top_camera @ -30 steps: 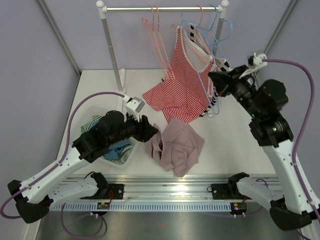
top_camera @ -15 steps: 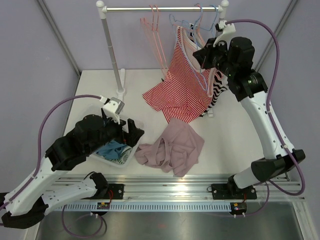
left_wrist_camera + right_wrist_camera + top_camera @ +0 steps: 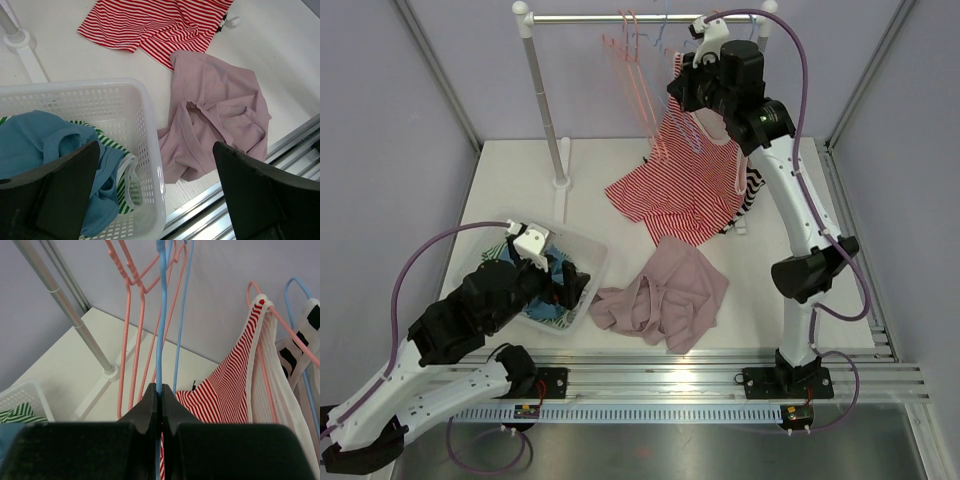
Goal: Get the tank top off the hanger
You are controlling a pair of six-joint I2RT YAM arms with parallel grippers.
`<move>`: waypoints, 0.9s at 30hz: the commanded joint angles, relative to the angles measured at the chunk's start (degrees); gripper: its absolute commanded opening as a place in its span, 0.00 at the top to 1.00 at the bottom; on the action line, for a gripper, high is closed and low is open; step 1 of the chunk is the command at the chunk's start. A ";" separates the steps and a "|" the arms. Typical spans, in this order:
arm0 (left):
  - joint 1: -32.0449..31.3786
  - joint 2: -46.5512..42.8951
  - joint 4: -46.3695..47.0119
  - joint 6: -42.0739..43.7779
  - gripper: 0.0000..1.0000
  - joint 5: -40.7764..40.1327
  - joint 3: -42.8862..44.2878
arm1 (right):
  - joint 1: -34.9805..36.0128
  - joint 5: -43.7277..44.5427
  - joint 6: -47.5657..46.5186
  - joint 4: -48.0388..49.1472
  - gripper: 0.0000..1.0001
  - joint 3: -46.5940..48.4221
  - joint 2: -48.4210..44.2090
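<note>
The red-and-white striped tank top (image 3: pixel 682 165) hangs by one strap on a pink hanger (image 3: pixel 270 315) on the rail, and its lower part lies on the table. It also shows in the right wrist view (image 3: pixel 235 380). My right gripper (image 3: pixel 682 92) is high at the rail, left of the top's strap. In its own view the right gripper (image 3: pixel 161 390) is shut on the thin wire of a blue hanger (image 3: pixel 160 315). My left gripper (image 3: pixel 565 285) is open and empty over the white basket (image 3: pixel 588 252), as its own view (image 3: pixel 156 150) shows.
A pink garment (image 3: pixel 665 295) lies crumpled on the table by the basket (image 3: pixel 150 130), which holds blue and green-striped clothes. Several empty pink hangers (image 3: pixel 127 315) hang on the rail (image 3: pixel 610 17). A black-and-white striped garment (image 3: pixel 312 315) hangs at the right. The rack pole (image 3: pixel 542 95) stands at back left.
My right arm has swung left and slightly down along the rail, to beside the striped top's strap. My left arm has pulled back from the pink garment to over the basket.
</note>
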 commanded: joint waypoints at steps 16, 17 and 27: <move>0.90 0.64 4.99 1.48 0.01 0.98 -2.30 | 3.99 3.19 -3.83 -2.69 1.00 13.73 11.31; 1.17 0.90 4.99 1.56 0.01 1.24 -2.21 | 3.99 3.20 -3.74 -2.60 1.00 13.46 11.05; 1.08 10.91 2.88 -4.57 0.01 2.56 5.77 | 3.90 11.19 -6.72 -1.99 0.40 3.90 -0.97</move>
